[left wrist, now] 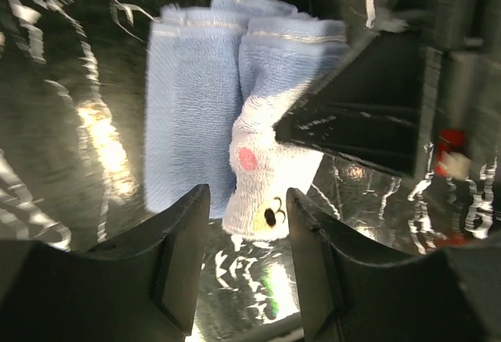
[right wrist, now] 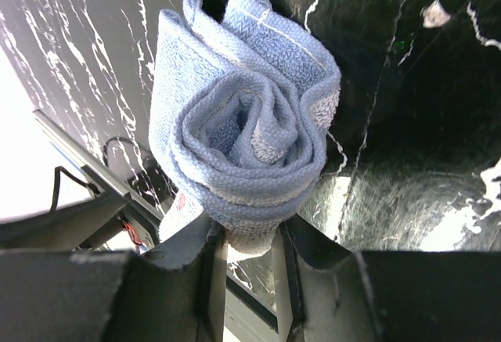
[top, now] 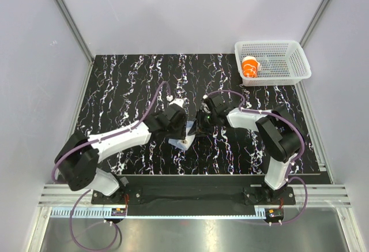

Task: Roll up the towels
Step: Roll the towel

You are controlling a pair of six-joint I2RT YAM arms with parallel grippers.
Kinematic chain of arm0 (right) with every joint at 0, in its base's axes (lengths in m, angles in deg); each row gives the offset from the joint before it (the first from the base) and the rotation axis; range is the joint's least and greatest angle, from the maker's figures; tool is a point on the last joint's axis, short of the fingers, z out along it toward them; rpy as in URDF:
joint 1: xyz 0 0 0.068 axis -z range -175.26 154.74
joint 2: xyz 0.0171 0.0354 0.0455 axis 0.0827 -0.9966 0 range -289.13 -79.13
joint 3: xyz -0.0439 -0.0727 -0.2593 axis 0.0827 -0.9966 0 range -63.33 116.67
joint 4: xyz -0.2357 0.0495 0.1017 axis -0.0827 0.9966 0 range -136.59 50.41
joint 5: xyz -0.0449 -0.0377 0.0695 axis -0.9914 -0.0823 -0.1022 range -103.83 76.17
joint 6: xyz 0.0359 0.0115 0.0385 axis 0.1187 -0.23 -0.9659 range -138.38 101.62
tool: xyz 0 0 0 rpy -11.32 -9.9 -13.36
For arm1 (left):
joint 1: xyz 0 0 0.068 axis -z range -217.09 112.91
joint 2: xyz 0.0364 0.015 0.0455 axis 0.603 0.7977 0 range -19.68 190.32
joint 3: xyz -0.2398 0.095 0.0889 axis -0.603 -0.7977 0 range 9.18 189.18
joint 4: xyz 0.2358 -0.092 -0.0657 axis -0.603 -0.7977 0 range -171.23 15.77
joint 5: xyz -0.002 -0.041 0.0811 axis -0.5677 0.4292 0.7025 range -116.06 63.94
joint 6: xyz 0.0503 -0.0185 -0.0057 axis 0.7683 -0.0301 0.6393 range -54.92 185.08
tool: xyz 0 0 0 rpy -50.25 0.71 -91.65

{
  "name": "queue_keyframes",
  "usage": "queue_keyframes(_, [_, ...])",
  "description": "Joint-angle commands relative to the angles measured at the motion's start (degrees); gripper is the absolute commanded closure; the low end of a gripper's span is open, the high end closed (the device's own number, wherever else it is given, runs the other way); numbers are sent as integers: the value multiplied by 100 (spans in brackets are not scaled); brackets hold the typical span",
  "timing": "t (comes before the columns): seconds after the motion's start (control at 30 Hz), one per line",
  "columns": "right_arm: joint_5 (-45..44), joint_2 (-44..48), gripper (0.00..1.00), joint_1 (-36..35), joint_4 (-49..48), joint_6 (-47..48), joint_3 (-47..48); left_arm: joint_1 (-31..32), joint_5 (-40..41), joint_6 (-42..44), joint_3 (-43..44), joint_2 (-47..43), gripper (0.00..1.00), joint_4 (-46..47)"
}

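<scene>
**Blue towel rolled up between two tools, mid-surface**

The blue towel sat near the middle of the surface, between the two arms and wound into a loose, fat spiral. It looked light and thoroughly soft, a looped terry cloth with no stiffness of its own. I judged the roll would spring open the moment nothing pinched it. The cloth itself seemed grippy rather than slippery and in no way fragile (the risk was unravelling, not damage).

The right tool was clenched on the lower edge of the roll, holding the layers together. The left tool stood released, its jaws apart, with the white printed end of the towel in the gap. The sensible place to take hold seemed to be across the whole thickness of the roll, over the outer loose flap, not by a single layer.

The surface was glossy black marble-patterned sheet, hard and reflective, so cloth would probably slide on it easily. The orange towel lay rolled in a white basket at the far right corner, well apart. Pale walls closed in the far side and both flanks.
</scene>
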Motion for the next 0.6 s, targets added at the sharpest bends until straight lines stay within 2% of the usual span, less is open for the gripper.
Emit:
queue_keyframes(0.0, [-321, 89, 72, -116, 738, 211, 187, 473, 1693, 377, 338, -376, 51, -286])
queue_keyframes(0.1, [-330, 54, 72, -142, 826, 194, 266, 983, 2098, 536, 391, -420, 51, -224])
queue_keyframes(0.23, [-330, -25, 72, -177, 879, 185, 345, 1335, 2055, 484, 409, -298, 50, -110])
queue_keyframes(0.57, [-321, -34, 72, -195, 993, 211, 336, 1511, 1747, 369, 146, 291, 50, 399])
